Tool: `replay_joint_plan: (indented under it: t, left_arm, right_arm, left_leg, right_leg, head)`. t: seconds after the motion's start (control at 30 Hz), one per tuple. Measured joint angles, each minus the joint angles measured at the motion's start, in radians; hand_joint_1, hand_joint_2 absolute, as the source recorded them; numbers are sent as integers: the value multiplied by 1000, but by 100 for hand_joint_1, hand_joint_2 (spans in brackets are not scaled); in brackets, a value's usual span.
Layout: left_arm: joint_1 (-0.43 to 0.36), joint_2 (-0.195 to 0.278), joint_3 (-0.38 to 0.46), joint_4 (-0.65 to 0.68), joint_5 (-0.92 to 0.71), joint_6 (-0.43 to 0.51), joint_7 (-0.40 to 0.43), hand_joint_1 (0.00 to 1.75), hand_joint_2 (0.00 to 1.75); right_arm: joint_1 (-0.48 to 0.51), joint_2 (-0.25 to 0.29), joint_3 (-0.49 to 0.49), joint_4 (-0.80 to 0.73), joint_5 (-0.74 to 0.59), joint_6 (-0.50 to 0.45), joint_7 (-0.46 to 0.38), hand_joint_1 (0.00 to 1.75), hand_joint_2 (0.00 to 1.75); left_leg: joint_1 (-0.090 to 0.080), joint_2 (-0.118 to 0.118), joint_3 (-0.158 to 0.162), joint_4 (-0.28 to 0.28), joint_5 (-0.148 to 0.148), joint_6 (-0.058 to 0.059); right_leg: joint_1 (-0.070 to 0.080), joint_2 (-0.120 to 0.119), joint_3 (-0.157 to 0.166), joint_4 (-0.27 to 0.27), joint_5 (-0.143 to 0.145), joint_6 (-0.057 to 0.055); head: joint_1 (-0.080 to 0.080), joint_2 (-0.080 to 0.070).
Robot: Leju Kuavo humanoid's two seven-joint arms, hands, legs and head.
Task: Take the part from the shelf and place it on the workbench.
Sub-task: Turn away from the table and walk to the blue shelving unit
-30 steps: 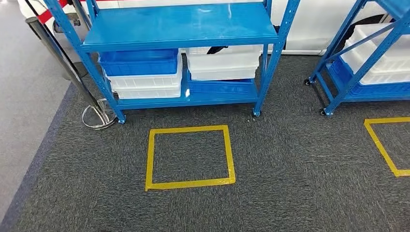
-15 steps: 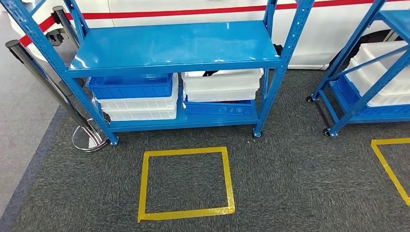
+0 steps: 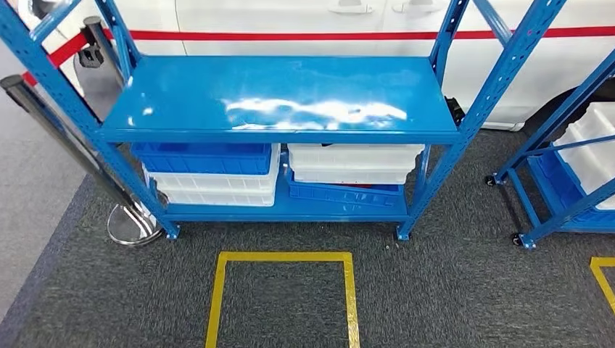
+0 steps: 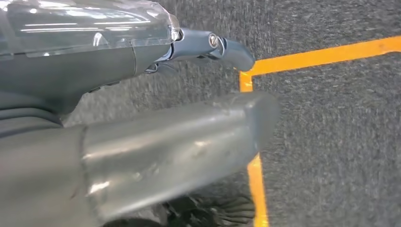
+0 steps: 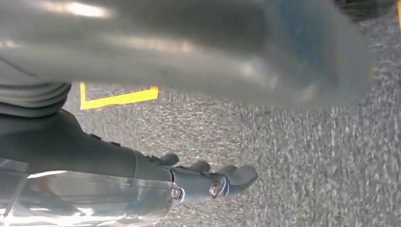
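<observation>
A blue metal shelf (image 3: 283,98) stands ahead, its glossy middle board bare. On the board below it sit a blue bin (image 3: 203,158) on a white bin (image 3: 217,190), and a white bin (image 3: 355,163) on a tilted blue bin (image 3: 341,194). What lies in these bins is hidden by the board above. My left hand (image 4: 142,142) hangs over the grey carpet beside a yellow tape corner, thumb and fingers apart, holding nothing. Over the same carpet hangs my right hand (image 5: 189,71), its dark fingers (image 5: 213,182) spread away from the thumb and empty.
A yellow tape square (image 3: 283,290) marks the carpet in front of the shelf. To its left stands a stanchion with a round metal base (image 3: 130,225). A second blue shelf (image 3: 573,181) with white bins is at the right. A white vehicle (image 3: 290,22) is behind, with a red barrier belt in front of it.
The whole view has shifted: the shelf is now nearer and larger, the yellow square has slid toward the bottom edge, and more of the vehicle behind shows. Nothing on the shelf has moved.
</observation>
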Motion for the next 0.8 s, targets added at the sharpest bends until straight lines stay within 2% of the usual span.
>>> replay_joint_plan:
  t: [0.03,0.07,0.1,0.13,0.17,0.2,0.23,0.27,0.3,0.33,0.37,0.4,0.43,0.47,0.5,0.53,0.57,0.6,0.63,0.67,0.73,0.77,0.8]
  left_arm:
    - [-3,0,0,0,0,0,0,0,0]
    - [-7,0,0,0,0,1,0,0,0]
    - [-13,0,0,-1,0,2,-1,0,0]
    - [-19,0,-1,-1,-1,2,-2,0,0]
    - [-22,0,-1,-1,-1,3,-2,0,0]
    - [-23,-1,-1,-1,-1,6,-1,0,0]
    - [-21,0,-1,-1,-1,10,2,0,0]
    - [-19,0,-1,-1,-1,15,4,0,0]
    - [-17,0,-1,-1,-1,20,7,0,0]
    - [-14,0,-1,-1,-1,24,10,0,0]
    - [-11,0,-1,-1,-1,28,12,0,0]
    - [-7,0,-1,-1,-1,30,14,0,0]
    - [-3,1,-1,-1,-2,32,16,0,0]
    - [1,1,-1,-1,-2,34,18,0,0]
    - [2,1,0,-1,-2,35,21,0,0]
    - [0,1,0,-1,-4,37,23,0,0]
    - [-4,1,0,-1,-6,38,25,0,0]
    - [-9,1,0,-1,-8,39,26,0,0]
    - [-13,1,-1,-1,-10,39,26,0,0]
    - [-16,0,-1,-1,-10,39,27,0,0]
    - [-18,1,-1,-1,-10,40,27,0,0]
    - [-18,1,-1,-1,-10,40,27,0,0]
    - [-18,1,-1,-1,-10,40,28,0,0]
  right_arm:
    - [-4,0,0,0,0,0,0,0,0]
    - [-9,1,0,0,0,0,-1,0,0]
    - [-12,1,0,-1,0,1,-1,0,0]
    - [-14,2,0,-1,0,1,-2,0,0]
    - [-16,2,0,-1,0,2,-3,0,0]
    - [-16,2,0,-1,1,2,-3,0,0]
    - [-16,1,-1,-1,1,2,-3,0,0]
    - [-16,1,-1,-1,2,3,-3,0,0]
    - [-16,2,-2,-1,2,3,-3,0,0]
    - [-15,2,-4,-1,4,4,-3,0,0]
    - [-15,2,-5,-1,6,4,-4,0,0]
    - [-13,2,-6,-1,7,5,-4,0,0]
    - [-12,3,-7,0,9,5,-5,0,0]
    - [-13,3,-7,0,10,6,-5,0,0]
    - [-13,3,-8,0,10,6,-6,0,0]
    - [-16,4,-8,0,11,6,-6,0,0]
    - [-19,4,-8,0,11,6,-6,0,0]
    - [-21,4,-8,0,12,6,-7,0,0]
    - [-25,4,-8,0,12,8,-8,0,0]
    - [-27,4,-8,0,12,9,-9,0,0]
    - [-28,5,-8,0,13,12,-10,0,0]
    - [-27,5,-9,0,13,12,-10,0,0]
    - [-25,5,-11,0,13,12,-10,0,0]
  left_leg:
    - [-1,-1,7,10,7,-5]
    - [-2,4,0,45,28,-9]
    - [-2,12,-29,102,58,-14]
    - [-1,20,-71,167,75,-22]
    - [4,29,-116,227,71,-30]
    - [10,33,-158,265,41,-40]
    - [18,36,-196,283,-10,-49]
    - [25,38,-227,280,-65,-57]
    - [31,40,-254,262,-107,-63]
    - [36,42,-277,231,-121,-68]
    - [40,45,-296,188,-88,-70]
    - [43,48,-316,138,-7,-71]
    - [43,51,-329,98,87,-69]
    - [43,53,-336,75,173,-64]
    - [41,54,-340,68,225,-57]
    - [40,53,-337,74,235,-50]
    - [41,51,-333,78,232,-42]
    - [41,49,-330,75,226,-34]
    - [42,48,-326,71,222,-26]
    - [43,48,-321,67,218,-19]
    - [38,48,-316,65,209,-9]
    - [36,47,-313,65,204,-6]
    - [33,45,-308,65,200,-5]
  right_leg:
    - [-1,1,19,0,-10,-5]
    - [-3,-1,40,-11,-23,-10]
    - [-8,-3,65,-26,-33,-14]
    - [-13,-4,91,-42,-41,-16]
    - [-18,-5,118,-58,-51,-17]
    - [-22,-5,146,-71,-63,-17]
    - [-27,-5,175,-82,-76,-14]
    - [-31,-4,205,-92,-91,-10]
    - [-36,-3,234,-98,-109,-5]
    - [-40,-3,260,-102,-128,0]
    - [-44,-3,284,-104,-147,6]
    - [-45,-3,305,-101,-166,11]
    - [-45,-1,320,-97,-187,18]
    - [-43,0,332,-92,-208,25]
    - [-41,1,343,-89,-226,33]
    - [-41,2,351,-90,-241,42]
    - [-42,0,362,-93,-252,49]
    - [-44,-2,366,-87,-264,53]
    - [-46,-5,356,-62,-282,56]
    - [-46,-7,330,-12,-309,58]
    - [-43,-9,241,132,-364,58]
    - [-42,-9,200,187,-371,58]
    - [-41,-9,172,209,-357,56]
  head:
    - [-1,0]
    - [-1,0]
    - [-2,0]
    - [-3,0]
    - [-5,0]
    - [-8,0]
    - [-7,0]
    - [-8,0]
    - [-8,0]
    - [-9,0]
    - [-9,0]
    - [-11,0]
    - [-13,0]
    - [-13,0]
    - [-13,0]
    - [-13,0]
    - [-12,0]
    - [-11,0]
    - [-11,0]
    - [-10,0]
    - [-9,0]
    - [-9,0]
    - [-9,0]
